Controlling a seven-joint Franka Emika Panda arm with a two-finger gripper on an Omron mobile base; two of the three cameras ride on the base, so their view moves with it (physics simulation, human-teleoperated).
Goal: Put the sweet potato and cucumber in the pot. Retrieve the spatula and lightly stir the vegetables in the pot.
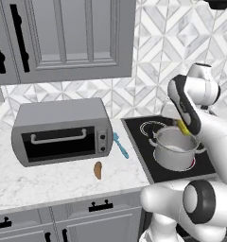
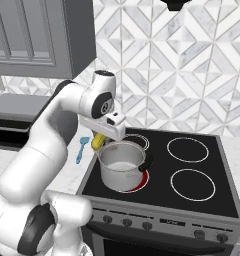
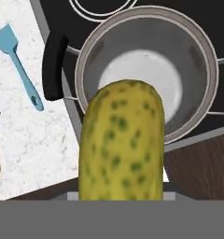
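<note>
The jaws pinch the cucumber (image 3: 121, 140), which hangs over the near rim of the pot (image 3: 198, 51) on the stove. Better to centre it over the pot before letting go.

Hand view close above pot (image 3: 146, 70)

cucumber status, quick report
Tool shut on cucumber, over the pot rim. Pot empty. Sweet potato and spatula on the counter. Nothing in the way.
</note>
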